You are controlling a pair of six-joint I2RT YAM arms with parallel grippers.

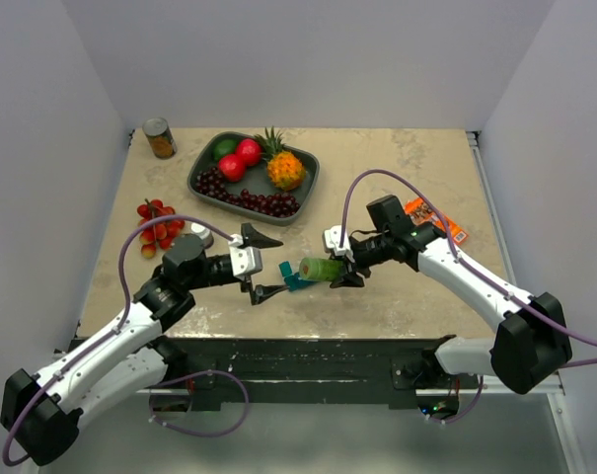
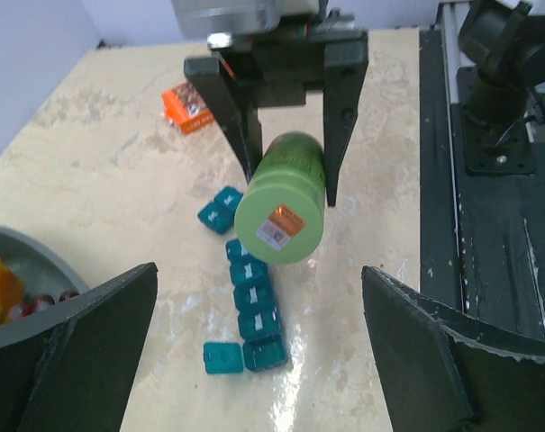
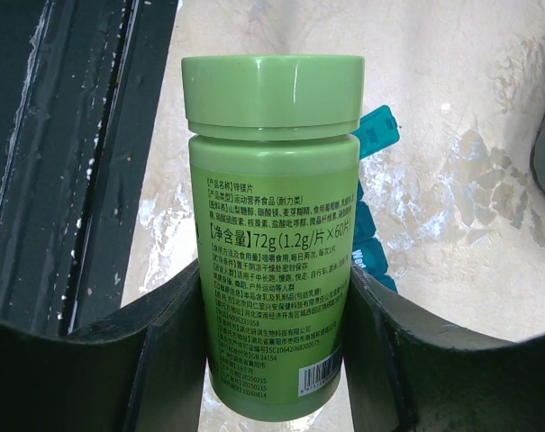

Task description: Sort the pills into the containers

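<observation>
Nearest, just past the arm bases, the left gripper [image 1: 269, 265] is seen spread to its full width and holding nothing, its fingers turned toward the middle of the table [image 1: 407, 158]. Facing it, the right gripper [image 1: 339, 271] is clamped on the lower body of a green bottle [image 3: 272, 225]. The bottle is held level and, as far as can be judged, clear of the surface, with its green cap [image 3: 272, 85] pointed at the open left jaws. An orange sticker [image 2: 280, 223] is carried on the cap's flat top. The cap is seated on the bottle and no pills are visible anywhere, so they are presumed to be inside. Under and just beyond the bottle, between the two grippers, the teal containers [image 2: 254, 301] are laid on the table. One strip of joined cubes is seen, with what looks like a lid flipped open at the end nearest the left gripper, and a short separate piece [image 2: 220, 210] lies beside its other end. Farther back, a bunch of small red fruit [image 1: 155, 222] and an orange packet [image 1: 436, 219] are found, then a dark grey tray [image 1: 192, 178] with a pineapple [image 1: 285, 168] and grapes [image 1: 254, 197], and a can [image 1: 160, 138] at the far left corner. Opening the bottle is judged to be the step in hand. For the next move the cap must be centred between the left fingers, pinched, and unscrewed against a firm right-hand hold.
</observation>
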